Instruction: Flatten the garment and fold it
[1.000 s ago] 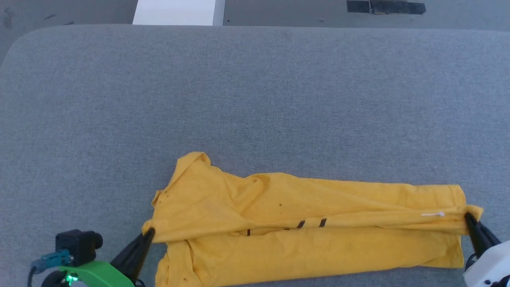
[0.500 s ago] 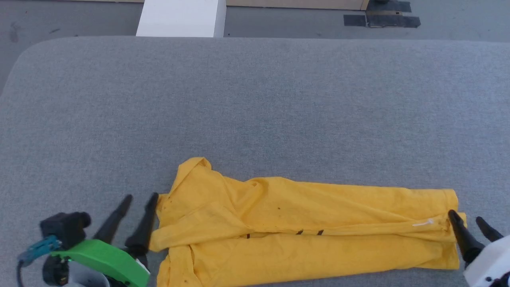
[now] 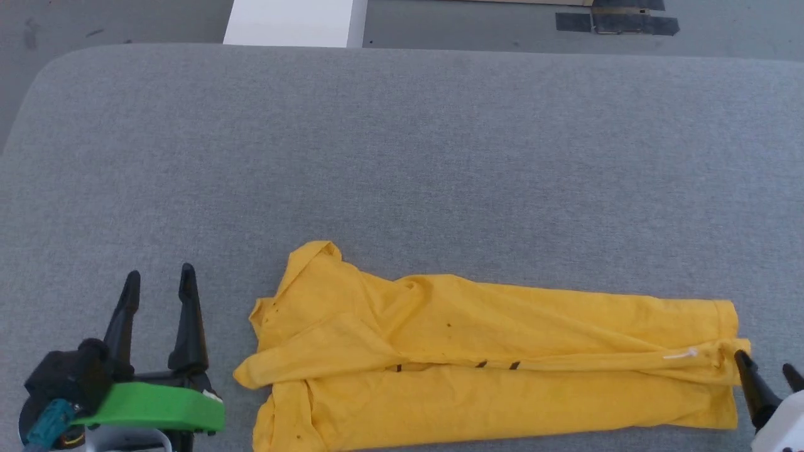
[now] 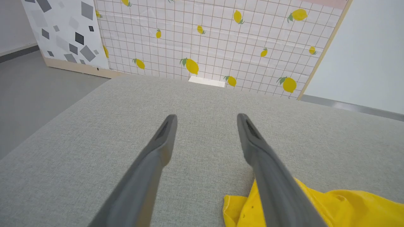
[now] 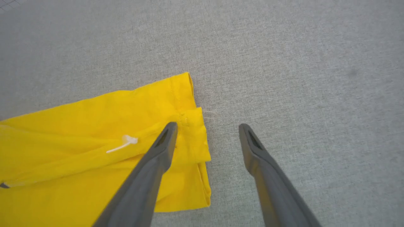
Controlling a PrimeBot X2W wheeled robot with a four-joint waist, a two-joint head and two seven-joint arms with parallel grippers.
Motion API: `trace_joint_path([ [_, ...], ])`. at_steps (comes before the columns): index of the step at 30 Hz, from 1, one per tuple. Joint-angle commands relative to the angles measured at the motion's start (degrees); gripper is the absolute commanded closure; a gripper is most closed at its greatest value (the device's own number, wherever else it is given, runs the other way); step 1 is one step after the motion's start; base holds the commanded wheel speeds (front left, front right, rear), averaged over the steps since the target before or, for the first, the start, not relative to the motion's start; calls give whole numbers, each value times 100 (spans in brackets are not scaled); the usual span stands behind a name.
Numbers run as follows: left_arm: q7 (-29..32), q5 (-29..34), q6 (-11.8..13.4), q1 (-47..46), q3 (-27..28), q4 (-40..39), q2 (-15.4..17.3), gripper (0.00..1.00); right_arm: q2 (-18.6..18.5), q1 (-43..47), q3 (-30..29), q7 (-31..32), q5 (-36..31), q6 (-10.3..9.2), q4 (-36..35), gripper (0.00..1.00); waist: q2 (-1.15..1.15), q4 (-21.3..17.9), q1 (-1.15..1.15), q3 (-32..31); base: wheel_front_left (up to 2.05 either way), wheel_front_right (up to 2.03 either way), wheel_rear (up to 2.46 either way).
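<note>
Grey woven cloth covers the desk (image 3: 402,157), and near its front edge lies the garment (image 3: 490,364), a yellow T-shirt doubled lengthwise into a rumpled band. It looks thin, light and limp, likely to sag and crease, so the stitched hem corners and the sleeve end seem best to pinch. The right gripper (image 3: 765,361) hovers at the hem and the left gripper (image 3: 159,272) stands apart, both jaws spread and empty.
</note>
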Motion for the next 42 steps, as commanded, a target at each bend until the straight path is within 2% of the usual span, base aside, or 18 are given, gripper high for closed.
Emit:
trace_joint_path([
  [1,-24,120,-74,90,41,39,-81,0,11,-2,36,-22,-42,-9,135,0,0,62,0,55,0,0,0],
  [7,-24,348,-295,141,99,160,-271,0,15,-184,203,-210,-122,-9,811,0,0,141,0,85,0,0,0],
  [11,-24,418,-398,110,76,230,-286,0,16,-283,472,-93,39,-9,1230,0,0,181,0,73,0,0,0],
  [12,-24,422,-414,100,68,247,-288,0,16,-298,507,-26,75,-9,1310,50,0,187,0,65,0,0,0],
  [13,-24,426,-428,87,61,266,-289,0,16,-318,532,29,81,-9,1376,84,0,192,0,54,0,0,0],
  [14,-24,430,-438,77,55,280,-289,0,16,-341,500,25,73,-9,1419,100,0,198,0,40,0,0,0],
  [20,-24,418,-478,84,16,372,-299,0,16,-457,239,-96,-48,-9,1520,100,0,208,0,-118,0,0,0],
  [24,-24,396,-487,120,-13,408,-328,0,-15,-566,-218,-280,-247,-9,1417,100,0,202,0,-222,0,0,0],
  [30,-24,387,-520,129,-81,446,-359,0,-404,-684,-1232,-424,-594,-9,1304,100,0,229,0,-255,0,0,0],
  [32,-24,381,-529,121,-93,466,-362,0,-492,-707,-1371,-351,-637,-9,1227,100,0,237,0,-232,0,0,0],
  [37,-24,352,-554,102,-107,528,-409,0,-491,-656,-1049,67,-487,-9,841,100,0,232,0,-179,0,0,0],
  [42,-25,335,-626,29,-143,615,-497,0,-258,-413,-2,775,-13,-9,143,100,0,228,0,-152,0,0,0],
])
